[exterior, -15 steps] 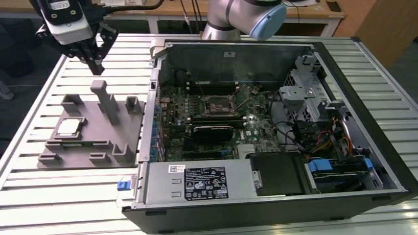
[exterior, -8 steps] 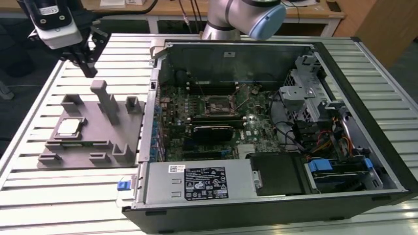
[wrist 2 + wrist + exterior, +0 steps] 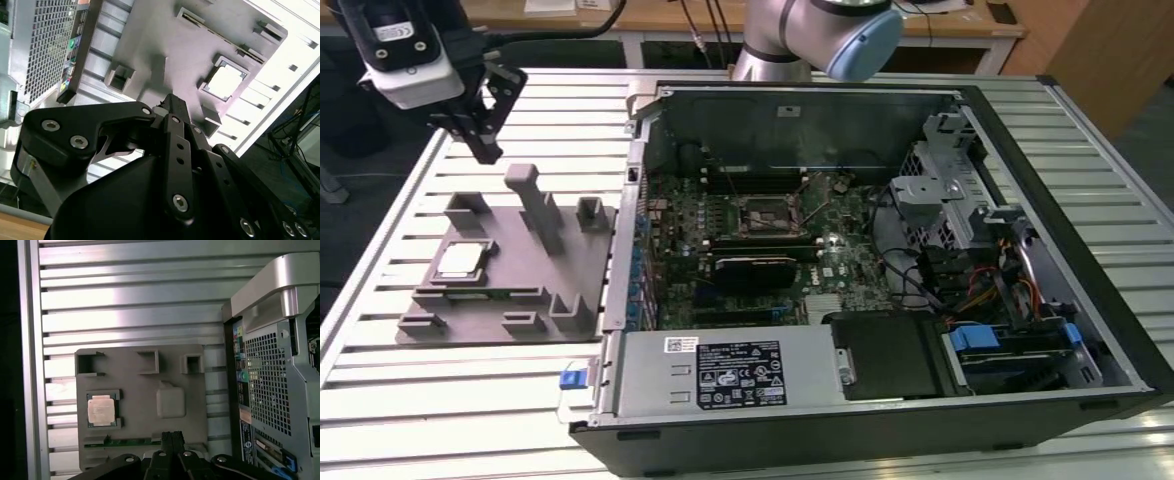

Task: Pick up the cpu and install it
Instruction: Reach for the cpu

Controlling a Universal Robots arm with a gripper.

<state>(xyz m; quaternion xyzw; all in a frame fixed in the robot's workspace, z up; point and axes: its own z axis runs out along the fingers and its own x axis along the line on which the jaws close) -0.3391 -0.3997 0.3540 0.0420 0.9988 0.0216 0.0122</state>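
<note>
Silver slatted alu table [image 3: 400,400] carries everything. On it, toward the exterior view's right, lies a big black desktop PC case [image 3: 854,130] w/ side panel off and green mobo exposed. The mobo's black rectangular socket frame [image 3: 765,213] sits near the board's middle. The grey-and-blue robot arm [image 3: 814,30] rises behind the case.

Just beside the case, on the exterior view's left, lies a flat grey plastic fixture tray [image 3: 520,290] w/ upright posts and pockets. Both wrist views look down on the tray [image 3: 135,385], w/ the case's perforated rear [image 3: 270,380] alongside.

Black two-finger gripper [image 3: 483,150] under a white wrist block hangs in the air above the tray, touching nothing. Jaws are together, nothing btwn them, as seen in both wrist views [image 3: 170,436] [image 3: 172,100].

Small square cpu [image 3: 459,262], silvery top plate w/ tan rim, lies flat in a square pocket of the tray, on the side away from the case. It's well apart from the gripper and from the socket. Both wrist views show it seated there [image 3: 101,409] [image 3: 224,81].
</note>
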